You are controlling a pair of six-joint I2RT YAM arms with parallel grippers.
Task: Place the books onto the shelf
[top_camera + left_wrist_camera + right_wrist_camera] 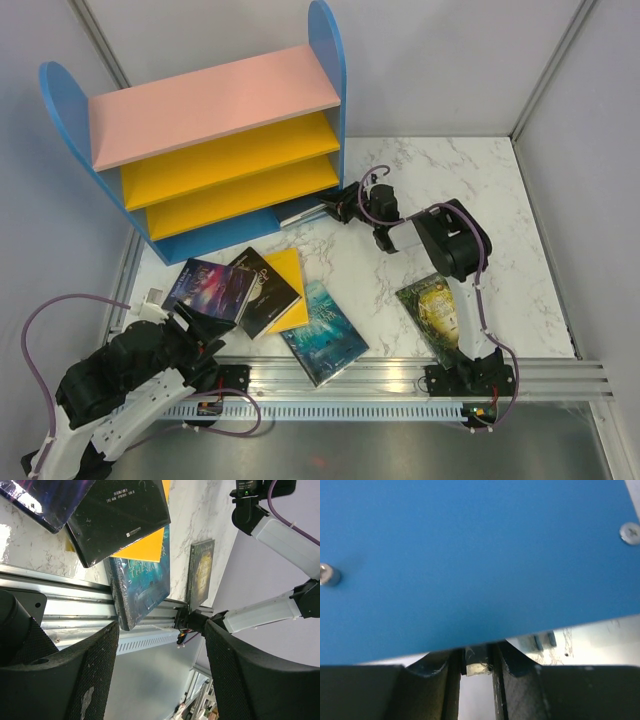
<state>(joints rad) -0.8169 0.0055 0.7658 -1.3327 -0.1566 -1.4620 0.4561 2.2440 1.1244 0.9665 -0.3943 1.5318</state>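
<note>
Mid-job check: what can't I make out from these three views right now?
1. Top view: the yellow boards of the shelf hide the bottom compartment; books inside cannot be counted.
2. The held book at the right hand: only an edge shows; in the right wrist view the blue panel fills the frame, leaving a blurred sliver.
3. Yellow book: mostly under the black book.

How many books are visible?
6: purple, black, yellow, teal and green-gold ones on the table; dark book at the shelf's base, in the right pincer. Others may be hidden.
</note>
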